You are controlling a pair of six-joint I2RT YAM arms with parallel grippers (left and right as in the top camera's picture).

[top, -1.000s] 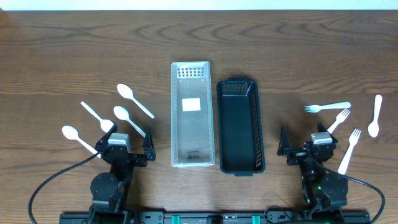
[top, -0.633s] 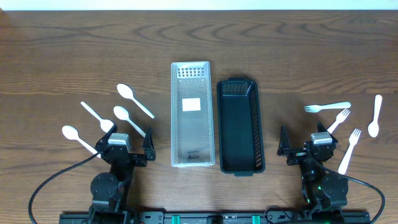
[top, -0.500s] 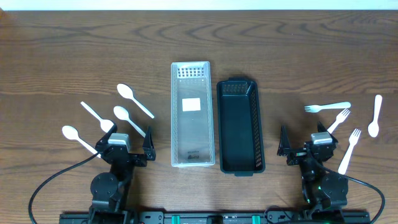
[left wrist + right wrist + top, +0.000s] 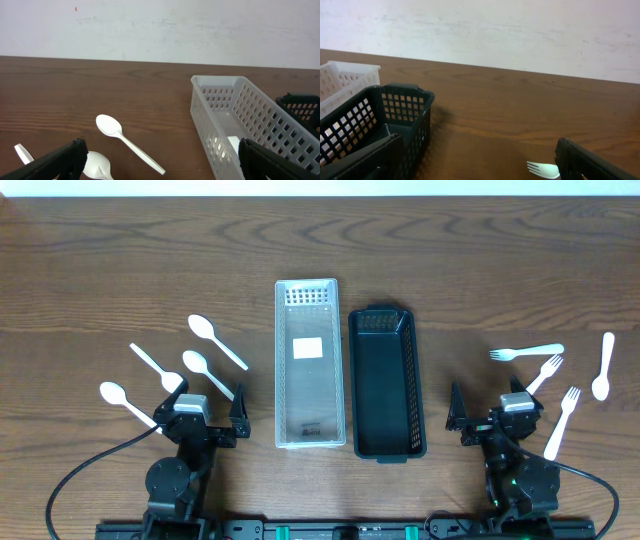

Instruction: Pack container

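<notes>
A clear white basket [image 4: 279, 370] and a black basket [image 4: 353, 380] stand side by side at the table's middle, both without cutlery. Several white plastic spoons [image 4: 215, 338] lie left of the white basket. Three white forks [image 4: 525, 352] and one spoon [image 4: 603, 367] lie at the right. My left gripper [image 4: 198, 415] is open and empty near the front, just in front of the spoons. My right gripper [image 4: 497, 412] is open and empty between the black basket and the forks. The left wrist view shows a spoon [image 4: 127, 142] and the white basket [image 4: 240, 115] between the jaws [image 4: 160, 162]. The right wrist view shows the black basket [image 4: 380, 120] and a fork tip [image 4: 543, 170] between its jaws [image 4: 480, 160].
The table is dark wood [image 4: 450, 270]. A white wall [image 4: 160, 30] rises behind its far edge. A white label [image 4: 307, 348] lies on the white basket's floor. Cables run from both grippers outward to the front edge.
</notes>
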